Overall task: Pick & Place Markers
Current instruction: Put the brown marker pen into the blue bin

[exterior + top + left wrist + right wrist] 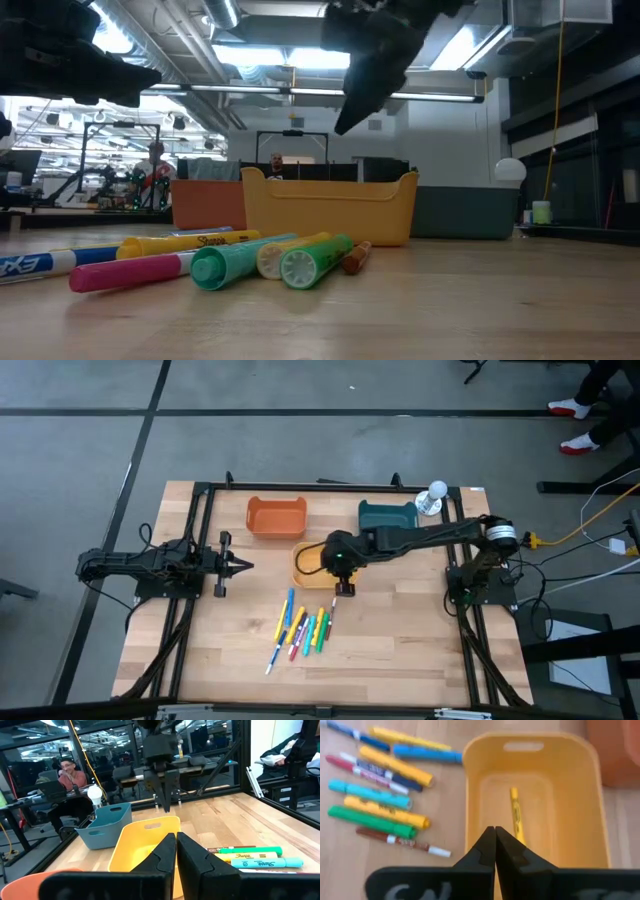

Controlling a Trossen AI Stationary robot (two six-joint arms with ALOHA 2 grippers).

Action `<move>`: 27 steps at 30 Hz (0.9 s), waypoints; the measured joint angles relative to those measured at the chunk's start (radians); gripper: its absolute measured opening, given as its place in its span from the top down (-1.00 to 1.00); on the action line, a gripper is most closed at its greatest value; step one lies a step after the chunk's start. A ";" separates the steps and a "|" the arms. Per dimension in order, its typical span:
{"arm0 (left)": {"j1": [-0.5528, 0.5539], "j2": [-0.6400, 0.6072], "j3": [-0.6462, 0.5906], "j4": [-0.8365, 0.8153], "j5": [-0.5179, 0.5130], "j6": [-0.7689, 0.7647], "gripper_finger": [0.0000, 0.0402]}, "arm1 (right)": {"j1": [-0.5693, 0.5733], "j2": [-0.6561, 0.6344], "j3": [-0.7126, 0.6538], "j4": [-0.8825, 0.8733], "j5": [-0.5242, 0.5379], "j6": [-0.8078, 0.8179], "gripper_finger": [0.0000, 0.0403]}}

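Several markers (300, 628) in yellow, blue, green, pink and brown lie side by side on the wooden table, near its front edge (375, 795) (240, 262). One yellow marker (516, 815) lies on the floor of the yellow bin (308, 563). My right gripper (344, 588) hangs above the inside of the yellow bin. It points slanting down and is shut (495, 837) with nothing between its fingers. My left gripper (245, 566) waits shut at the table's left, pointing level toward the bin (176, 845).
An orange bin (277, 517) and a teal bin (388, 515) stand behind the yellow one. A white round object (432, 495) stands at the far right. A black frame (200, 495) rims the table. People sit in the room beyond.
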 joint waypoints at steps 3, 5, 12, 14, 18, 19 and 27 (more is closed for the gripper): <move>0.000 0.000 0.000 0.000 0.000 0.000 0.96 | 0.000 -0.067 -0.080 0.051 0.018 0.021 0.99; 0.000 0.000 0.000 0.000 0.000 0.000 0.96 | -0.001 -0.112 -0.129 0.067 0.040 0.022 0.99; 0.000 0.000 0.000 0.000 0.000 0.000 0.94 | -0.030 -0.260 -0.224 0.080 0.106 0.023 1.00; 0.000 0.000 0.000 -0.001 0.000 0.000 0.95 | -0.041 -0.292 -0.237 0.080 0.107 0.022 1.00; 0.000 0.000 0.000 0.000 0.000 0.000 0.96 | -0.059 -0.366 -0.264 0.095 0.107 0.022 1.00; 0.000 0.000 0.000 0.000 0.000 0.000 0.95 | -0.062 -0.383 -0.275 0.101 0.106 0.020 1.00; 0.000 0.000 0.000 0.000 0.000 0.000 0.95 | -0.065 -0.477 -0.308 0.117 0.105 0.020 1.00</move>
